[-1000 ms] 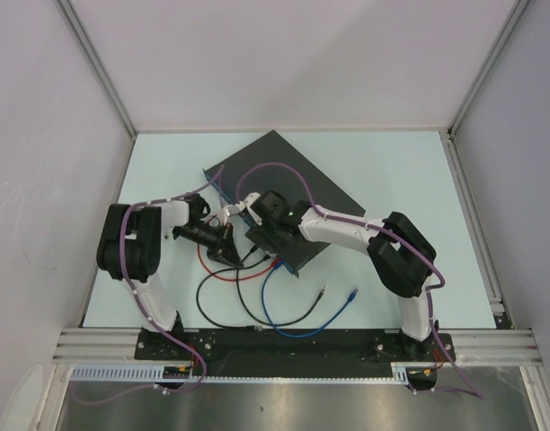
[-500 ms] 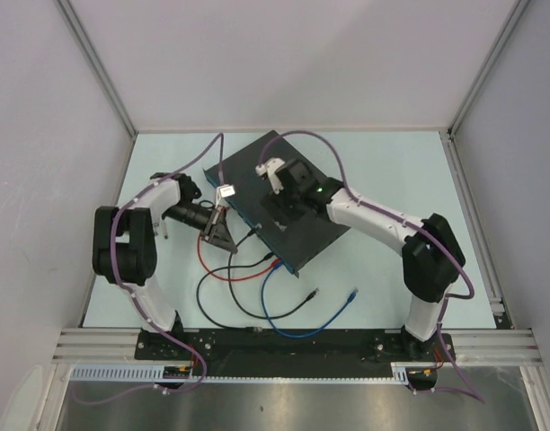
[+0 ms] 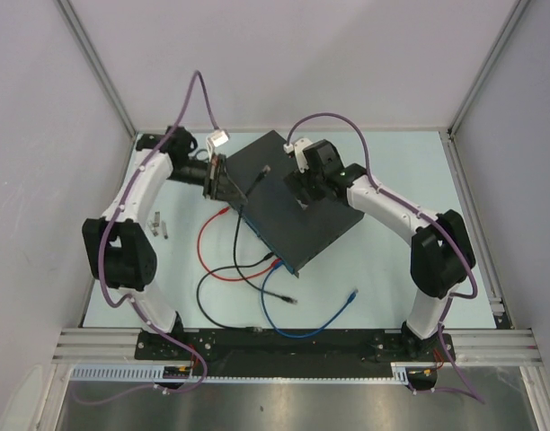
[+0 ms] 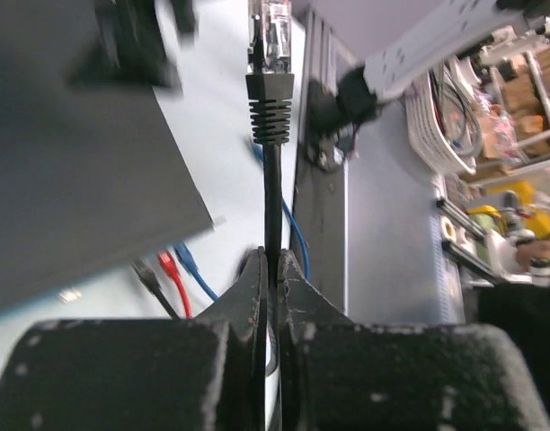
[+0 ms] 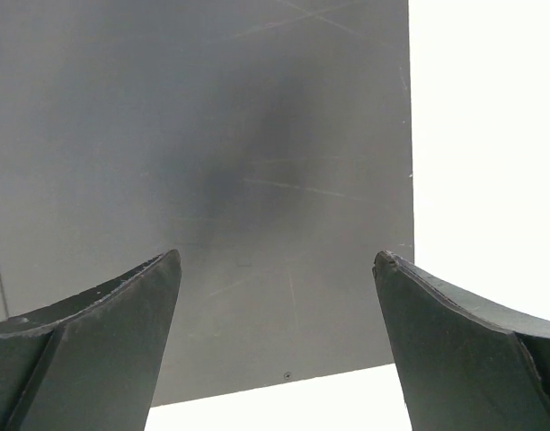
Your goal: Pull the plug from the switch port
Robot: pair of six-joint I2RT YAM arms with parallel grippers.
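The switch (image 3: 302, 220) lies slantwise at mid-table, a flat dark grey box with its teal port edge (image 3: 257, 229) facing the near left. My left gripper (image 3: 230, 187) at its far-left corner is shut on a black cable (image 4: 273, 224). That cable's plug (image 4: 270, 99) stands free in the air, apart from the switch (image 4: 77, 162). Red (image 4: 167, 265), blue and black plugs sit along the port edge. My right gripper (image 3: 300, 190) hangs open over the switch's top (image 5: 257, 180), fingers wide (image 5: 277, 269), nothing between them.
Red (image 3: 203, 256), black (image 3: 208, 301) and blue (image 3: 297, 328) cables loop on the table in front of the switch. Loose plug ends lie at the near middle (image 3: 288, 297) and right (image 3: 351, 294). Three small grey pieces (image 3: 161, 224) lie at the left.
My left arm swung toward the far left, carrying the black cable with its plug away from the port edge. My right gripper moved back over the switch's top and stands wide.
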